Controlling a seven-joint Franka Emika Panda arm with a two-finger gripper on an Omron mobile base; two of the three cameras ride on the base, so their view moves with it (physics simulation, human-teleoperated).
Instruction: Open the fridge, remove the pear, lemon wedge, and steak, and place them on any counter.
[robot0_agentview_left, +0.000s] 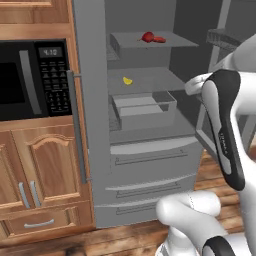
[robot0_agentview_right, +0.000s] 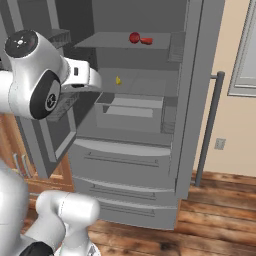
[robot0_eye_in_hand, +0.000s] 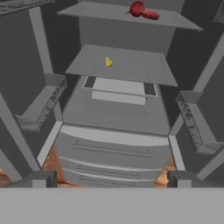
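Note:
The grey fridge (robot0_agentview_left: 90, 100) (robot0_agentview_right: 200, 75) (robot0_eye_in_hand: 113, 148) stands with both upper doors swung open. On its top shelf lies a rounded dark red fruit, the pear (robot0_agentview_left: 147, 36) (robot0_agentview_right: 134, 37) (robot0_eye_in_hand: 137, 8), touching the flat red steak (robot0_agentview_left: 159, 39) (robot0_agentview_right: 146, 41) (robot0_eye_in_hand: 150, 15) on its right. The tiny yellow lemon wedge (robot0_agentview_left: 127, 80) (robot0_agentview_right: 118, 80) (robot0_eye_in_hand: 108, 62) rests on the shelf below. My gripper (robot0_eye_in_hand: 111, 179) is open and empty, held out in front of the fridge, well short of the shelves and aimed at them. The counter is out of view.
A black microwave (robot0_agentview_left: 30, 80) sits over light wooden cabinets (robot0_agentview_left: 45, 165) left of the fridge. Wire door bins (robot0_eye_in_hand: 43, 105) (robot0_eye_in_hand: 192, 122) flank the opening. A pulled-out grey drawer (robot0_agentview_left: 145, 107) sits under the lemon's shelf. Wood floor (robot0_agentview_right: 215, 215) lies on the right.

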